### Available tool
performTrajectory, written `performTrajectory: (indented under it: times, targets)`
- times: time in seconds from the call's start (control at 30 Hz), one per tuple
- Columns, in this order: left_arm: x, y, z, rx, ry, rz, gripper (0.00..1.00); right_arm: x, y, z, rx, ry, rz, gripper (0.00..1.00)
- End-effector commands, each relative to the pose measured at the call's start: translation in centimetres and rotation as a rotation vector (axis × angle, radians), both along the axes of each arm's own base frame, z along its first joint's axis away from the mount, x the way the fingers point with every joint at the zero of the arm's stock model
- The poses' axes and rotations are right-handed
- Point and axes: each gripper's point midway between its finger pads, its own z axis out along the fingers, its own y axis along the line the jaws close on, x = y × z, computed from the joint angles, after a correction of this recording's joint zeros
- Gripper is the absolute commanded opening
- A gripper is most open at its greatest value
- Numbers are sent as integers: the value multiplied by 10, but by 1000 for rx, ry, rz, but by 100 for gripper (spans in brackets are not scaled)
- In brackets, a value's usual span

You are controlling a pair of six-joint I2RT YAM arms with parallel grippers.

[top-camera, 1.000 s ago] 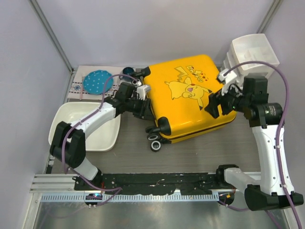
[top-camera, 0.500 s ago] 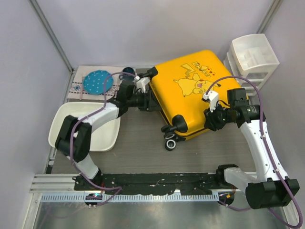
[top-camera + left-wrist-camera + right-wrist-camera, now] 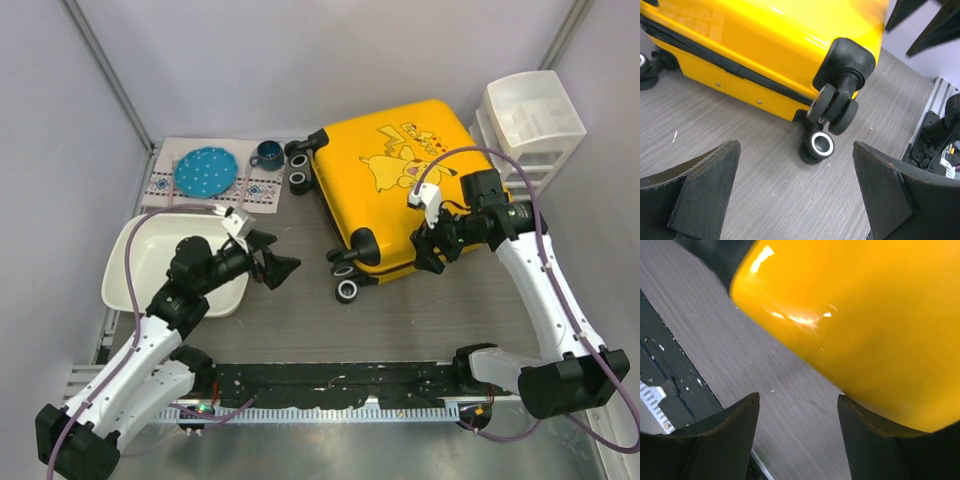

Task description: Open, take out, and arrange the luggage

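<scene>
Yellow Pikachu-print luggage (image 3: 395,190) lies closed on the tabletop (image 3: 290,320), upper right of centre in my overhead view, with its black wheels (image 3: 822,142) toward the left. At its lower right edge I see the right arm's fingers (image 3: 715,430) released, the shell's corner just beside one. Left of centre, the left arm's fingers (image 3: 705,175) are spread wide, apart from the wheels and beside a white tray (image 3: 125,255).

Blue plate (image 3: 205,171) and cup (image 3: 267,155) on a patterned mat (image 3: 160,188) — white tray (image 3: 130,270) just beside, drawer unit (image 3: 525,125) well apart.
</scene>
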Motion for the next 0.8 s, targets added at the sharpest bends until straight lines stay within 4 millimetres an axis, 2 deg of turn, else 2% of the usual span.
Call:
performTrajectory:
  times: [0.0, 0.03, 0.07, 0.1, 0.17, 0.2, 0.27, 0.3, 0.33, 0.4, 0.43, 0.5, 0.6, 0.67, 0.77]
  targets:
    - [-24, -6, -29, 60, 65, -121, 100, -2, 20, 77, 13, -267, 284, 72]
    - [-24, -7, -26, 32, 46, -120, 100, -9, 26, 95, 27, -319, 333, 73]
    - [-27, -6, -36, 30, 69, -117, 100, -15, 30, 100, 31, -327, 355, 75]
    - [-28, -5, -42, 33, 82, -115, 100, -21, 46, 106, 45, -362, 418, 77]
    - [-29, -3, -53, 42, 77, -107, 100, -20, 62, 103, 26, -379, 450, 78]
    - [-30, -2, -55, 43, 68, -111, 100, -22, 84, 102, 31, -410, 520, 79]
    - [-31, -2, -61, 46, 56, -115, 99, -17, 103, 84, -26, -393, 574, 80]
    - [-29, -2, -62, 47, 58, -108, 99, -13, 114, 83, -34, -413, 597, 82]
    - [-28, -1, -63, 46, 59, -97, 100, -20, 132, 82, -36, -423, 658, 84]
    - [-29, -1, -65, 31, 74, -91, 100, -9, 151, 75, -74, -468, 694, 86]
    - [-29, -2, -62, 18, 63, -96, 99, -12, 159, 70, -88, -479, 730, 86]
    - [-29, -3, -63, -5, 85, -92, 100, -7, 169, 59, -115, -487, 797, 88]
    - [-28, -3, -62, -18, 74, -80, 100, -8, 181, 55, -131, -471, 865, 88]
    - [-30, -1, -63, -21, 66, -79, 100, -4, 190, 44, -150, -439, 897, 88]
    - [-29, 1, -65, -21, 62, -58, 100, 2, 194, 23, -210, -387, 931, 88]
